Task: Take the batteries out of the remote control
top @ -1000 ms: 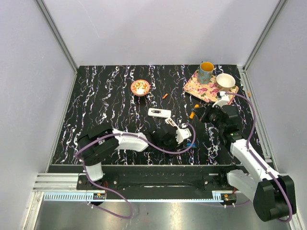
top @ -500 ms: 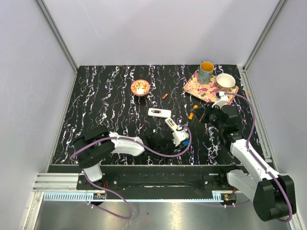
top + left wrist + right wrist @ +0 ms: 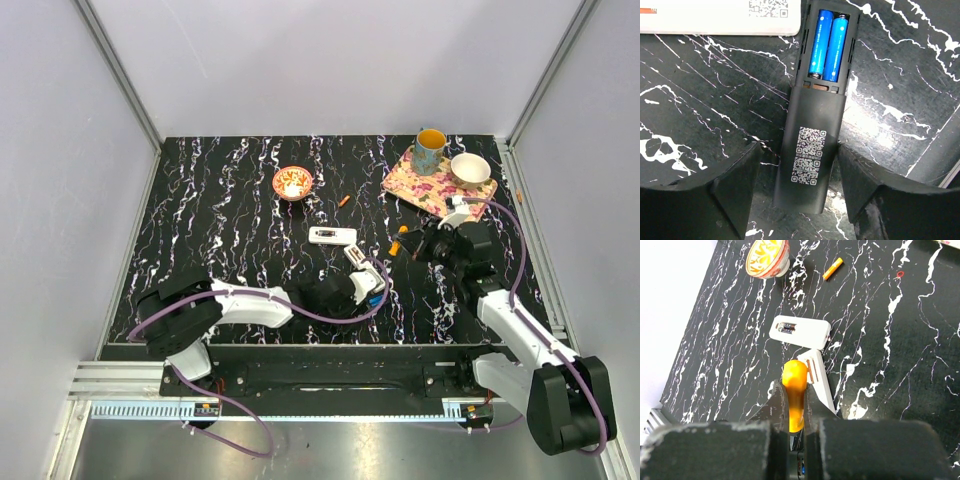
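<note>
Gripping an orange tool (image 3: pixel 794 390) in our clenched right fingers (image 3: pixel 774 410), we hold our left fingers (image 3: pixel 725 200) released either side of a black remote (image 3: pixel 815 165)

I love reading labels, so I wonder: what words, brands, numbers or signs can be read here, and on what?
No words or numbers are readable.
Black remote: QR codes on its back, no letters.
White remote: part of a QR code, no letters.
Patterned bowl: markings too blurred to read.
Blue batteries, orange tool: no print visible.
</note>
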